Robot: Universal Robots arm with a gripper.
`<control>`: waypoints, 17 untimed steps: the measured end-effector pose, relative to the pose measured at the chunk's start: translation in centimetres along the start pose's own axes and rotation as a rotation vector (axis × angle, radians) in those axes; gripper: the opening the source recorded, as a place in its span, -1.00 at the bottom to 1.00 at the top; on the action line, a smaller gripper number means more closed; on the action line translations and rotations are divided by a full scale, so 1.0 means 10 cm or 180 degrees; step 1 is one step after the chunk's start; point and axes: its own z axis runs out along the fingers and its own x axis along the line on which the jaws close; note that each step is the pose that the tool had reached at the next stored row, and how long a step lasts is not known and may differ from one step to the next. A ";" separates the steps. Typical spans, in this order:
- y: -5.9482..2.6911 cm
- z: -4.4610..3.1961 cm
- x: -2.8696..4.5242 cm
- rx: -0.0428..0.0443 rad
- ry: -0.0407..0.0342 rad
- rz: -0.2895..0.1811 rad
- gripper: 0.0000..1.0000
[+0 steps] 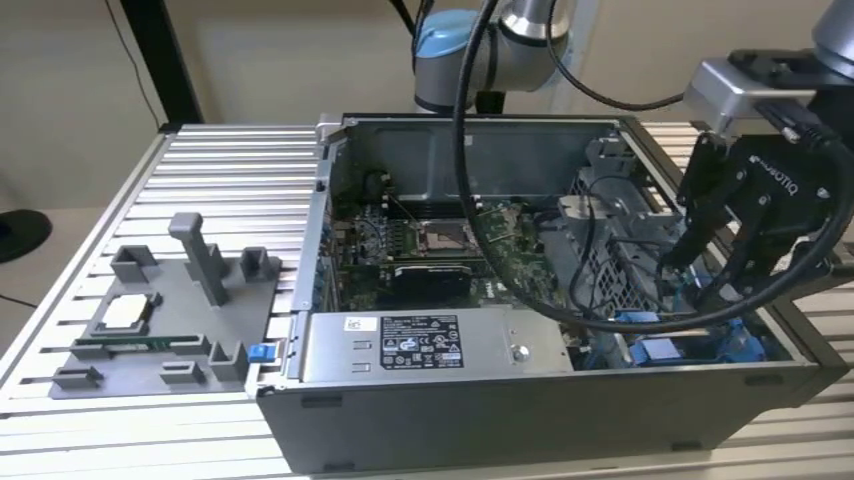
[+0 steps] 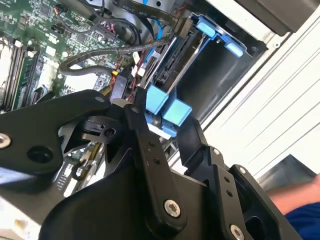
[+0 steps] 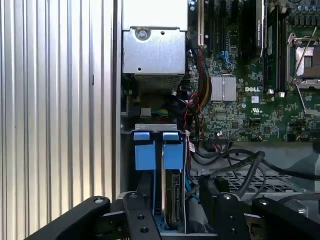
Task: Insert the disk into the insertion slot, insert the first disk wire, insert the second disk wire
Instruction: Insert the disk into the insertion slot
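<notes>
The disk point(image 3: 173, 197) stands on edge in the insertion slot point(image 2: 215, 70), a grey bay with blue rails at the case corner nearest the exterior view's right. Its two blue carrier tabs point(image 3: 158, 150) stick out side by side, and they also show in the second wrist view point(image 2: 167, 107). My gripper point(image 3: 172, 195) is open, with one black finger on each side of the disk's edge, touching nothing. In the exterior view my gripper point(image 1: 703, 275) hangs just above the blue bay point(image 1: 667, 348). A black cable connector point(image 2: 182, 25) lies at the disk's far end; I cannot tell whether it is seated.
The open computer case point(image 1: 534, 410) holds a silver power-supply box point(image 1: 427, 345), a green motherboard point(image 1: 447, 240) and a grey perforated cage point(image 1: 627, 275) draped with black cables point(image 3: 235, 165). A grey parts fixture point(image 1: 160, 320) sits on the ribbed table. A person's blue sleeve point(image 2: 300, 217) is nearby.
</notes>
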 end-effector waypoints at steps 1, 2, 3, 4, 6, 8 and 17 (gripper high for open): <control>0.003 -0.045 -0.001 0.0000 0.0000 0.0000 1.00; 0.007 -0.092 -0.003 0.0000 0.0000 0.0000 1.00; 0.010 -0.133 -0.006 0.0000 0.0000 0.0000 1.00; 0.011 -0.148 -0.013 0.0000 0.0000 0.0000 1.00; 0.015 -0.149 -0.059 0.0003 0.0000 0.0000 1.00; 0.020 -0.146 -0.142 0.0021 0.0002 -0.0004 1.00; 0.039 -0.077 -0.360 0.0101 0.0057 -0.0119 1.00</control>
